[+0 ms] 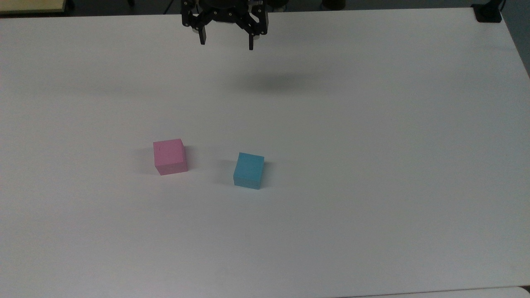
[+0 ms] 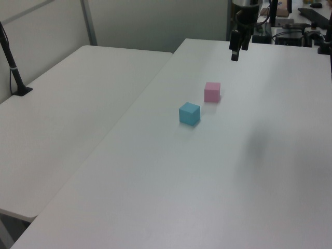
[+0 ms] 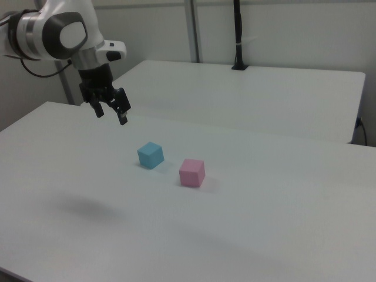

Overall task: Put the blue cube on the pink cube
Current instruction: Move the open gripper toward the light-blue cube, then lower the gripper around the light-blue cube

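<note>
The blue cube (image 1: 249, 170) looks light, stiff and matte, so two opposite side faces should hold; the gripper (image 1: 226, 43) hangs wide open and empty above the counter (image 1: 372, 165), well apart from it and the pink cube (image 1: 169, 156).

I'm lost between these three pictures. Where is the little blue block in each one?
Top view: the blue cube sits just below centre, right of the pink cube.
Left view: just above centre, nearer than pink.
Right view: left of centre, left of pink.
Shared landmark: the pink cube.
</note>
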